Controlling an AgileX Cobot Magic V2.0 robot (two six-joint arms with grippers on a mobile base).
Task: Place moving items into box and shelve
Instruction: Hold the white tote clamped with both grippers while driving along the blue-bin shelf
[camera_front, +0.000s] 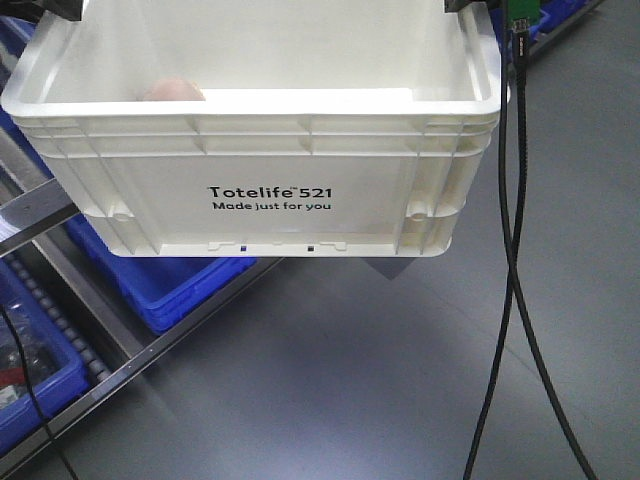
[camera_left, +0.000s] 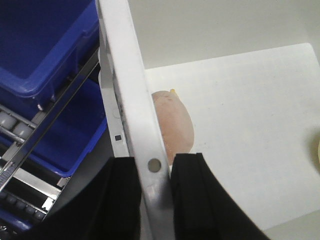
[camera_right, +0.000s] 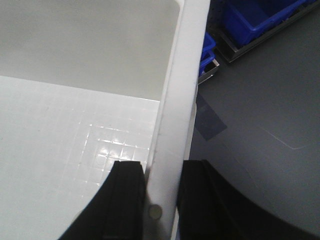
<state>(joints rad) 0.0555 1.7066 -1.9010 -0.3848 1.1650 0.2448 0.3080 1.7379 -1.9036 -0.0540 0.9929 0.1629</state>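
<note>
Left claw: my left claw (camera_left: 152, 172) pinches the side rim of the box (camera_left: 131, 100), one black finger (camera_left: 115, 200) outside the wall and one inside, at the bottom of the left wrist view.
Right claw: my right claw (camera_right: 160, 172) pinches the opposite rim in the same way, a finger (camera_right: 125, 200) inside and the other outside, at the bottom of the right wrist view.
Box: white, ribbed under the rim, black print "Totelife 521 Made just for you" on the near wall. It fills the upper half of the front view. It hangs in the air between my claws.
Pink toy: the pale pink-beige toy (camera_left: 175, 122) lies on the box floor, against the wall that my left claw grips. In the front view only its top (camera_front: 172, 90) shows over the near rim, upper left.
Yellow: a small yellow tip (camera_left: 172, 91) touches the top of the pink toy; too little shows to say what it is.
Box floor: white, with a fine grid, glossy under the light.
Room floor: smooth dark grey floor (camera_front: 350, 380), with a grey patch (camera_right: 210, 117) just below the box in the front view.
Rack: a metal roller rack (camera_front: 100, 360) runs diagonally at lower left, carrying blue bins (camera_front: 170, 290).
Cables: two black cables (camera_front: 515, 250) hang down the right side of the front view.
</note>
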